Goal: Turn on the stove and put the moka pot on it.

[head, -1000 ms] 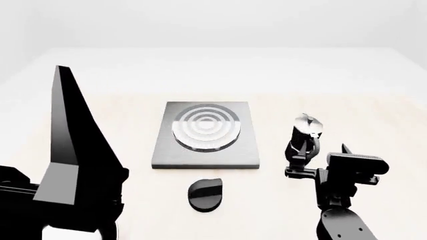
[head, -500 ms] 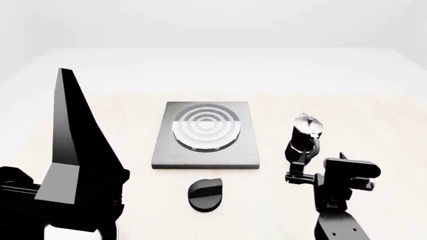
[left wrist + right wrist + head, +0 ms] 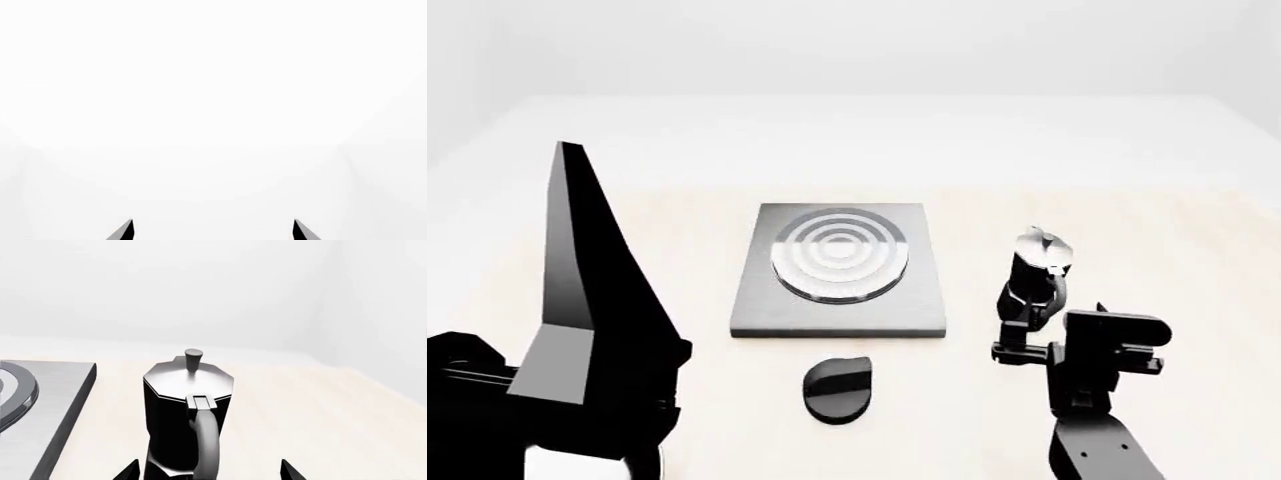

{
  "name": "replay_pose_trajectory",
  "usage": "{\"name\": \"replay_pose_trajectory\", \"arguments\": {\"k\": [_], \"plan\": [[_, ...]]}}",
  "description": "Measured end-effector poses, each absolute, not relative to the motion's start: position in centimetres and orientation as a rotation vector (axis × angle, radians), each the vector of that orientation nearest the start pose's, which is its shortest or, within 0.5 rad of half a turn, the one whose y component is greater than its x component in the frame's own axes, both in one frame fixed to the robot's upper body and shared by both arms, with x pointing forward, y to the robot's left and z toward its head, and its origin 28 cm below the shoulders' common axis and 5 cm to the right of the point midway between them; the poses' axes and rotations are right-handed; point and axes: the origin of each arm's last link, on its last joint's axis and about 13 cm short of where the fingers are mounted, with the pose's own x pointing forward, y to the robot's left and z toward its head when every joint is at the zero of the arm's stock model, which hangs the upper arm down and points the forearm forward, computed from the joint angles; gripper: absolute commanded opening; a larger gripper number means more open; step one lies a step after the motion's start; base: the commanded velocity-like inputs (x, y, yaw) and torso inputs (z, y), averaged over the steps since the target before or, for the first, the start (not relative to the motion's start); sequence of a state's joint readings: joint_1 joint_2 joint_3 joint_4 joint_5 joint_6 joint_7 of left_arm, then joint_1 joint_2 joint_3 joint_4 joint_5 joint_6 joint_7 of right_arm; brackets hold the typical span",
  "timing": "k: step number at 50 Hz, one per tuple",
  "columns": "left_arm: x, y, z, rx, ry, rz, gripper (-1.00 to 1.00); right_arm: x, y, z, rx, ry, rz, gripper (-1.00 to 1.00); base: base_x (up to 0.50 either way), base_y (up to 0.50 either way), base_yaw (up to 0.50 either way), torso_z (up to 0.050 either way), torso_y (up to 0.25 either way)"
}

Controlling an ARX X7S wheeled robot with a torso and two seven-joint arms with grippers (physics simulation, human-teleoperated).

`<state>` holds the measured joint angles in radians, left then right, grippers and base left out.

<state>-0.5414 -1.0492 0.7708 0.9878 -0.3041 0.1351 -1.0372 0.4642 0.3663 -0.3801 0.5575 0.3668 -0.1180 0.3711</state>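
Observation:
The stove (image 3: 841, 268), a dark-grey square slab with raised burner rings, lies at the table's middle; its edge shows in the right wrist view (image 3: 57, 390). Its round black knob (image 3: 838, 388) sits apart in front of it. The moka pot (image 3: 1037, 272) stands upright right of the slab, handle towards my right gripper (image 3: 1024, 335). In the right wrist view the pot (image 3: 177, 410) stands between that gripper's (image 3: 210, 469) open fingertips, not gripped. My left gripper (image 3: 213, 227) is open and empty, raised at the left; one finger (image 3: 587, 270) points up.
The pale table (image 3: 1174, 200) stretches round the stove, with white walls behind. The left wrist view shows only white background beyond the fingertips.
My right gripper has shifted a little left, lining up behind the moka pot's handle. The left gripper's raised finger has moved slightly right and lower. The pot, stove and knob have not moved.

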Motion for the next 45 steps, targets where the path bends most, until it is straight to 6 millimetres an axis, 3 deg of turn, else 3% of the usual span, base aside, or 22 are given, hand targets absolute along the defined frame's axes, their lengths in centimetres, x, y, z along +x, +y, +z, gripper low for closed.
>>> {"name": "replay_pose_trajectory", "arguments": {"k": [45], "plan": [[14.6,21.4,22.6,-0.014,-0.958,-0.151,1.00,31.6,-17.0,1.3,-0.161,0.099,-0.260,1.00,0.00,0.00,0.00,0.000,0.000]]}}
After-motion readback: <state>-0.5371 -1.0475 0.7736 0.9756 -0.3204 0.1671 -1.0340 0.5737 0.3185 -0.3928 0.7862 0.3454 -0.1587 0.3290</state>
